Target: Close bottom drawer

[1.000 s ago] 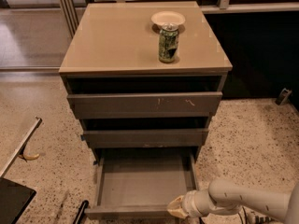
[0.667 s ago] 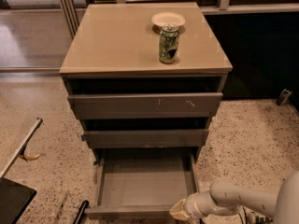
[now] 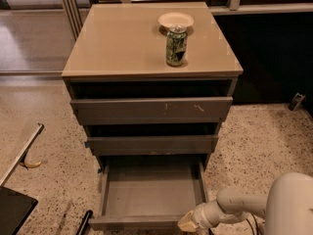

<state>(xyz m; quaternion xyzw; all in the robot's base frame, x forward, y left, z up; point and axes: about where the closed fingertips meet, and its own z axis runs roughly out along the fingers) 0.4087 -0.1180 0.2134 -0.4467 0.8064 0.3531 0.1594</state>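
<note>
The bottom drawer [image 3: 149, 192] of the dark grey-brown cabinet is pulled far out and its shallow box is empty. Its slim front [image 3: 132, 223] runs along the lower edge of the camera view. My gripper [image 3: 188, 223] sits at the right end of that front, at the drawer's front right corner, on a pale arm coming in from the lower right. Above the bottom drawer are the middle drawer front [image 3: 151, 144] and the top drawer front [image 3: 151, 110] with pale scratch marks.
A green can [image 3: 176, 45] and a small white bowl [image 3: 175, 20] stand on the beige cabinet top [image 3: 122, 43]. A dark object [image 3: 14, 212] lies at the lower left on the speckled floor. A banana peel [image 3: 30, 164] lies by a metal bar.
The arm's near part now fills more of the lower right corner. The gripper stays at the drawer's front right corner. The drawer stays open.
</note>
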